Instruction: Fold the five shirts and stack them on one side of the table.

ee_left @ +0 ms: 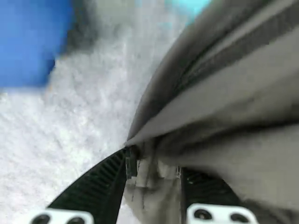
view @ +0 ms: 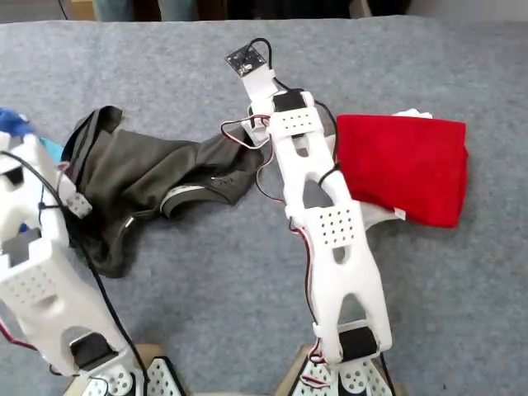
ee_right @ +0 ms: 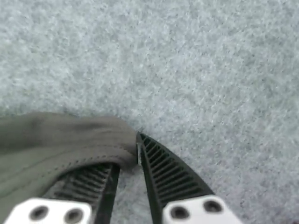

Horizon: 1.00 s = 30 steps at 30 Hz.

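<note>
Dark shirt (view: 157,177) lies long-ways across the counter (view: 247,313): left tool (ee_left: 154,163) part open around one end, right tool (ee_right: 128,151) nipping the other hem, folded red shirt (view: 404,165) beyond.

The whole counter (view: 206,322) is covered in this fuzzy grey carpet-type felt, which looks flat and pretty evenly lit, with soft shadows. In the high view it runs right out to the left and right sides. Past the far edge there's a dark strip (view: 272,7) of room, with something tan and boxy (view: 78,8) peeking in by the far left corner and a small pale bit (view: 360,7) further along toward the right.
</note>
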### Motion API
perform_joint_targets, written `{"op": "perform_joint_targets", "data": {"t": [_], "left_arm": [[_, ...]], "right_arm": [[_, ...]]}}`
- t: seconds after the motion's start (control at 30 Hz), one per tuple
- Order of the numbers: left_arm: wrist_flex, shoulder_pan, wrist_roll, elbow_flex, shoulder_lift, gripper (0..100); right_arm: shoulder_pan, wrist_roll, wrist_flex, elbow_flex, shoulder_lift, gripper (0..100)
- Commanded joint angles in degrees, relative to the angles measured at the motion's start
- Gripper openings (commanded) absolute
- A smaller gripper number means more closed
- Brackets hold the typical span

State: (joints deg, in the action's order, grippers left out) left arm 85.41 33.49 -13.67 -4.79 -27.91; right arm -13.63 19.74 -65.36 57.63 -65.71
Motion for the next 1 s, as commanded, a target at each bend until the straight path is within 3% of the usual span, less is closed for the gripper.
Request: {"op": "perform_joint_targets", "data": {"t": [0.0,0.27,0.43,0.53,0.8,0.97], "left_arm": [[3.96,2.15,-0.79,-16.66,-3.52,13],[15.47,3.47,-0.79,-44.7,-20.04,16],[15.65,4.09,1.67,-49.27,-20.4,16],[15.65,3.38,5.71,-45.41,-14.15,16],[15.56,1.45,8.53,-21.93,6.33,16],[15.56,3.21,8.44,-14.46,16.0,21]], "right_arm": [[1.49,-0.53,-0.97,4.0,-0.84,1.5],[1.58,-0.53,-2.99,7.25,-2.59,1.5],[1.58,-0.53,-2.99,7.25,-2.59,1.5],[1.58,-0.53,-2.99,7.25,-2.59,1.5],[1.58,-0.18,-2.99,7.25,-2.59,1.5],[1.58,-0.18,-2.99,7.16,-2.59,1.5]]}}
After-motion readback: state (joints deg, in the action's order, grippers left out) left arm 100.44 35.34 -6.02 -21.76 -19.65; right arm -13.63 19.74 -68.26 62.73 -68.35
